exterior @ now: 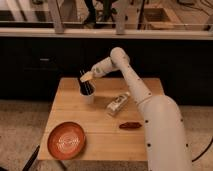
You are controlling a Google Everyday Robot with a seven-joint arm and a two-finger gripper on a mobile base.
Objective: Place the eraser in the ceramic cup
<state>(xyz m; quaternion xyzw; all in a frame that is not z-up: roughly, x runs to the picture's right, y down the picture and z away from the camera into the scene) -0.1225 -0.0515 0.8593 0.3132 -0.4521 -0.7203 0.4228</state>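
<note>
The placing step is in hand: the gripper (86, 83) is hovering right over the cup (88, 96), which is standing upright towards the back left of the wooden table (102, 137). The small pale yellow block showing above the dark fingers is part of the gripper itself, up in the air above the cup's dark mouth. The jaws are opening, with the dark fingers pointing down towards the rim. The arm (131, 80) is rising from the robot's white body at the right front, bending at a high elbow behind the table and reaching leftwards and down, so the wrist is slanting over the cup. The release of the eraser is already under way; the cup is narrow and light, so a finger could be catching the rim and tipping it. A labelled bottle (117, 105) is lying just right of the cup, and an orange dish (66, 141) is sitting well apart at the front left.
</note>
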